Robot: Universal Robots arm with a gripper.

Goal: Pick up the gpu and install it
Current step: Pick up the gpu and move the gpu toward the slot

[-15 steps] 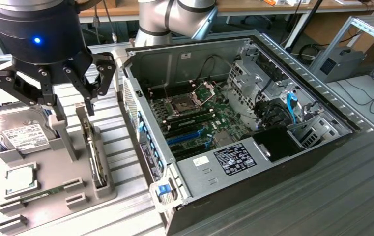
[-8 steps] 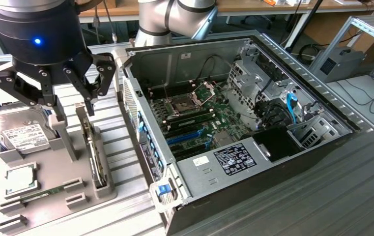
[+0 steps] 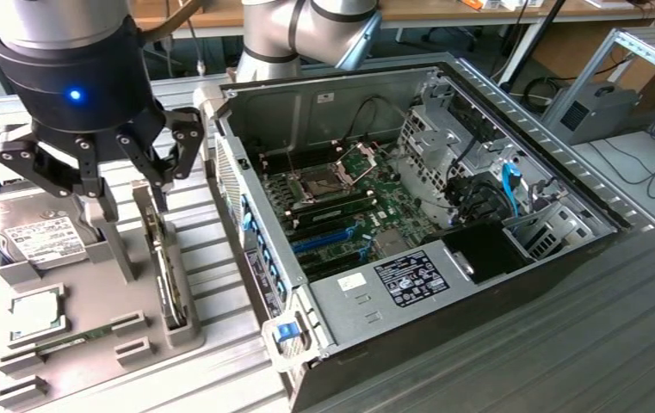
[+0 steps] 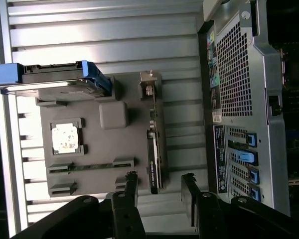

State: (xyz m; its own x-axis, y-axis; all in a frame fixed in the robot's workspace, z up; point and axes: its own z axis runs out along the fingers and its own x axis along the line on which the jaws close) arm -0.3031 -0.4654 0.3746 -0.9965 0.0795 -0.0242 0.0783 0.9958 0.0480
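Claw (image 3: pixel 130 194) is held spread above the gpu (image 3: pixel 169 267), which is stood on edge in gray holder (image 3: pixel 103 297) beside open computer case (image 3: pixel 344 297).

Gripper (image 3: pixel 130 196) hung spread over the gpu (image 3: pixel 168 274), fingers apart, air above the card's top edge clear. Card stood on edge in the grey fixture (image 3: pixel 132 301). Tight on both flanks: grey post (image 3: pixel 114 248) and the leaning hard drive (image 3: pixel 31 231) on the exterior view's left, the rear wall (image 3: pixel 249 234) of the case (image 3: pixel 304 116) on its right. Between fixture and case, only a narrow bare strip of tabletop (image 3: pixel 217 284). Case lay open upward; room over the blue slots (image 3: pixel 329 243) was free. Drive cage (image 3: pixel 543 227), black shroud (image 3: pixel 482 251) and cables (image 3: pixel 474 191) crowded the exterior view's right end. Robot arm (image 3: pixel 304 30) stood behind the case's far side, closing that approach.
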